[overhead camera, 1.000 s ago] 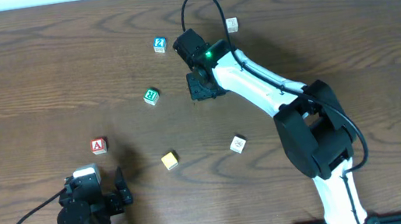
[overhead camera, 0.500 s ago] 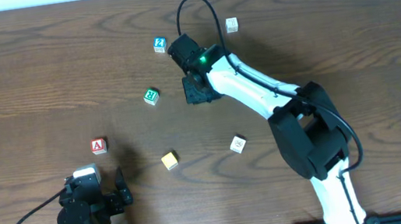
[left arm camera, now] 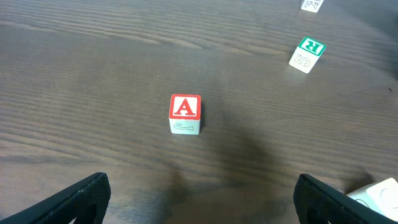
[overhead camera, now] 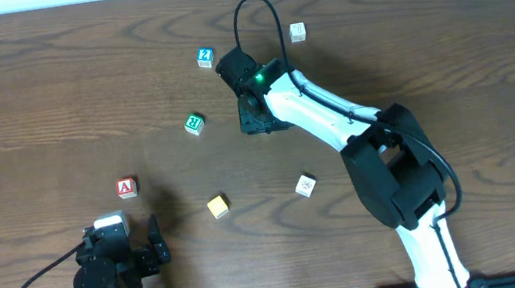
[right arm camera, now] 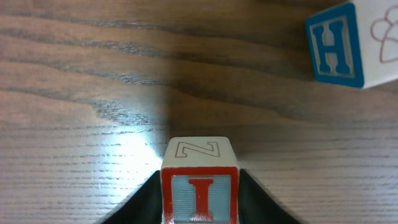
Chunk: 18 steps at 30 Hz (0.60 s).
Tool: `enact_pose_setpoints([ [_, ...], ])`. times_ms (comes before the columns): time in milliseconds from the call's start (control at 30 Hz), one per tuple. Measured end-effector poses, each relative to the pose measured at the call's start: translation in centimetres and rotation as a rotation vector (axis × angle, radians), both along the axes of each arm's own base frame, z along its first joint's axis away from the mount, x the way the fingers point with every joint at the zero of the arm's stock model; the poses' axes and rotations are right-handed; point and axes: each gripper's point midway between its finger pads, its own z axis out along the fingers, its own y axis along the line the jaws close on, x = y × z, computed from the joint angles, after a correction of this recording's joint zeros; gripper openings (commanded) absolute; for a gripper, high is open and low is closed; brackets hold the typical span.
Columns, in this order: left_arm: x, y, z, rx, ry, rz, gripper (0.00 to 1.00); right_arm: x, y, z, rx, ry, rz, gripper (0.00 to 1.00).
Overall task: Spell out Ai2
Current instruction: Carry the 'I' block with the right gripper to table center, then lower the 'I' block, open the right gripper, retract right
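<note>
Block I (right arm camera: 200, 186) is clamped in the right pincer (overhead camera: 256, 116), upper middle; next up I'd say letting go of it right there.

You see a dark brown wooden table (left arm camera: 93, 56) with long, clear grain. Its surface looks smooth and mostly matt, with one soft shiny patch just beside the pale wooden cube with the red letter I (right arm camera: 200, 186). This cube has painted, slightly satin faces, as do the wooden cube with the red letter A (left arm camera: 185, 114) and the wooden cube with the green letter R (left arm camera: 308, 54). The black fingers (left arm camera: 81, 199) of the left gripper (left arm camera: 200, 186) look like matt plastic. The white shell of the right arm (overhead camera: 319, 115) looks like smooth, glossy plastic.
</note>
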Motion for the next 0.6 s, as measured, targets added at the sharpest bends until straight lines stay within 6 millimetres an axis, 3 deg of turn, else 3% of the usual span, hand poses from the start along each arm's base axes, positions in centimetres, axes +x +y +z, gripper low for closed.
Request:
enact_pose_setpoints([
  [167, 0.0, 0.0, 0.0, 0.0, 0.0, 0.0, 0.95, 0.0, 0.0, 0.0, 0.0, -0.001, -0.006, 0.61],
  [433, 0.0, 0.0, 0.0, 0.0, 0.0, 0.0, 0.95, 0.5, 0.2, 0.2, 0.007, -0.017, 0.007, 0.68],
  [533, 0.0, 0.0, 0.0, 0.0, 0.0, 0.0, 0.95, 1.3, 0.4, 1.7, 0.014, -0.034, 0.028, 0.69],
  [600, 0.0, 0.0, 0.0, 0.0, 0.0, 0.0, 0.95, 2.8, 0.6, 4.1, 0.037, -0.08, 0.04, 0.71],
])
